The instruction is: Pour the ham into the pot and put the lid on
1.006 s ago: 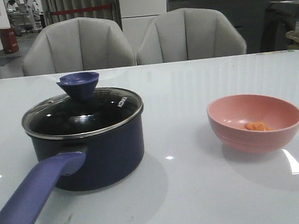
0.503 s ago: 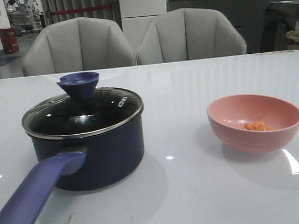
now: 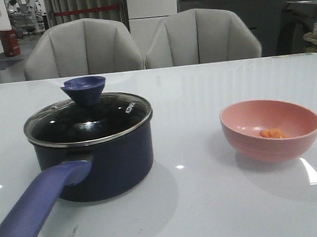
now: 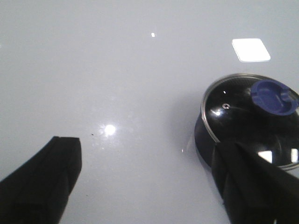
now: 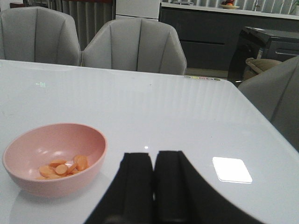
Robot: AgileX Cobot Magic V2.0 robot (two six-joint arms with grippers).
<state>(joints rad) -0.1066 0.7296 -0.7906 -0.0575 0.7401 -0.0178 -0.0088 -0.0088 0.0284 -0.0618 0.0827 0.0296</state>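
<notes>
You have the round dark pot (image 3: 95,157) on the table's left, its glass lid (image 3: 86,120) with steel rim and flared blue knob seated on it. The ham (image 3: 273,133), small orange pieces, lies in the smooth pink bowl (image 3: 270,128) to the right. The table (image 3: 210,202) is glossy white; grey padded chairs (image 3: 141,42) stand behind. Your left gripper (image 4: 145,182) is spread wide over bare table; your right gripper (image 5: 153,186) has its fingers pressed together, holding nothing.

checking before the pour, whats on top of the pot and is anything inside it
The lid sits on the pot, knob up. Its dark glass shows only reflections, so the inside cannot be made out. The ham lies in the pink bowl.
</notes>
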